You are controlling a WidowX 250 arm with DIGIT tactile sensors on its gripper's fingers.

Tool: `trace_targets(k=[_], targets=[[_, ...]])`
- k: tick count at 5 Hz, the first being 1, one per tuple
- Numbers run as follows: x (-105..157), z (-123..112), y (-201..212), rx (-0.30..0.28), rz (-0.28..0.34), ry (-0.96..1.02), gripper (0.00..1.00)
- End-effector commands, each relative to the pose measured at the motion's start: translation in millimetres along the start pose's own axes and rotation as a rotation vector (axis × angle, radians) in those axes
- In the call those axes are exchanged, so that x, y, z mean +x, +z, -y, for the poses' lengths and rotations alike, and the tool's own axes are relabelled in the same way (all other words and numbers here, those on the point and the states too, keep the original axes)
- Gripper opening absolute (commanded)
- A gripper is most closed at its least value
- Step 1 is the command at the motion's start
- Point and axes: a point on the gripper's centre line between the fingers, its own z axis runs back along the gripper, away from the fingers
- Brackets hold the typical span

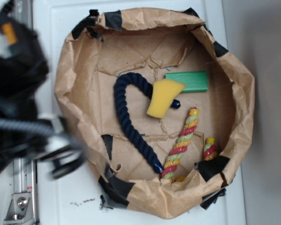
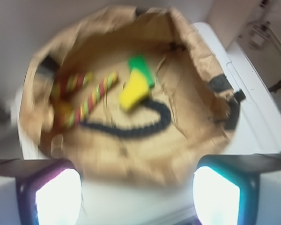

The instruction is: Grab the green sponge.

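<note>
The green sponge [image 1: 188, 81] is a flat green block lying on the floor of the brown paper basin [image 1: 68, 75], toward its upper right. The yellow wedge sponge [image 1: 163, 97] overlaps its left end. In the wrist view the green sponge [image 2: 141, 68] shows beyond the yellow sponge [image 2: 133, 90]. My gripper [image 1: 65, 157] is blurred, outside the basin at its lower left, high above the white table. In the wrist view the gripper [image 2: 137, 192] is open and empty, with the two bright pads [image 2: 58, 197] far apart.
A dark blue rope [image 1: 131, 117] curves across the basin's middle. A twisted red-yellow-green rope [image 1: 180, 143] lies at the lower right, with a second short piece [image 1: 209, 149] beside it. The basin's crumpled paper walls stand up all round, held with black tape [image 1: 114, 185].
</note>
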Motion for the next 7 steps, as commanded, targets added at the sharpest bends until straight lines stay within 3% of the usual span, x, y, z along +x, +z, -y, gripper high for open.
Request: trace_targets(k=[1,2,3,5,6,7], targets=[[42.9,-18.4,-87.3,0.05,0.012,0.226,1.0],[33.7,-14.9,-141.8,0.092,-0.1,0.192,1.0],[32.5,-5.1,-165.9,0.075,-0.148,0.161,1.0],[43.2,30.1,-157.4,-0.009,-0.147,0.077,1.0],[49.9,40.0,-157.9,-0.014,-0.155,0.037,1.0],[52.1,43.1,-169.9,0.02,-0.159,0.002,1.0]])
